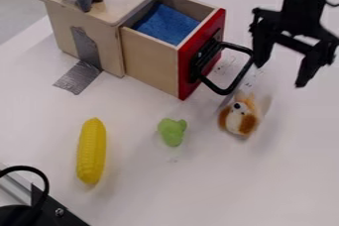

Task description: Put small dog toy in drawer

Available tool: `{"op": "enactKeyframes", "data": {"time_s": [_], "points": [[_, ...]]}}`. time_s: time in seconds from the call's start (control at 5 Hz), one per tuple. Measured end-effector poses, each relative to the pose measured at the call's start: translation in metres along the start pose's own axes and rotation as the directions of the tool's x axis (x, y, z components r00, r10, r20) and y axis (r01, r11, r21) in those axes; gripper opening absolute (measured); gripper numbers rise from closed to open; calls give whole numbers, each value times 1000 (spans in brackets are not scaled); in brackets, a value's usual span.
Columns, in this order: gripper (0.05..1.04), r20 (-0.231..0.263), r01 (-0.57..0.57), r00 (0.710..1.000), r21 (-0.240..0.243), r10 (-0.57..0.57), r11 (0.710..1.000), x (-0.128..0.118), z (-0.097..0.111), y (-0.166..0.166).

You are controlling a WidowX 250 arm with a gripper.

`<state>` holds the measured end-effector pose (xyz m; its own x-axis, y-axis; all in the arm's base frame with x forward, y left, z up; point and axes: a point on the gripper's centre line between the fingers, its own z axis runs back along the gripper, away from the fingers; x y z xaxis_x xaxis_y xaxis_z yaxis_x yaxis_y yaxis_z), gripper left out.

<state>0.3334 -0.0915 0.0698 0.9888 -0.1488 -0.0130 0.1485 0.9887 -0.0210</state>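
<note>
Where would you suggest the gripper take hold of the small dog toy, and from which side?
I'd grip the small dog toy around its rounded body, from above, closing across its longer sides: it looks compact and a little longer than wide, and the drawer handle sits close to one end.

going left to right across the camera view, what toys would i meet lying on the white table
yellow corn cob → small green toy → small brown and white dog toy
</note>
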Motion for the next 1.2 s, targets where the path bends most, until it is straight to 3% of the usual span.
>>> {"op": "enactKeyframes", "data": {"time_s": [0.2,0.6,1.2], "points": [[999,-48,-4,999,23,5,1000,-14,-14,8],[998,-42,-22,999,52,24,998,-21,-31,18],[998,-105,12,994,64,-5,998,-34,-47,8]]}}
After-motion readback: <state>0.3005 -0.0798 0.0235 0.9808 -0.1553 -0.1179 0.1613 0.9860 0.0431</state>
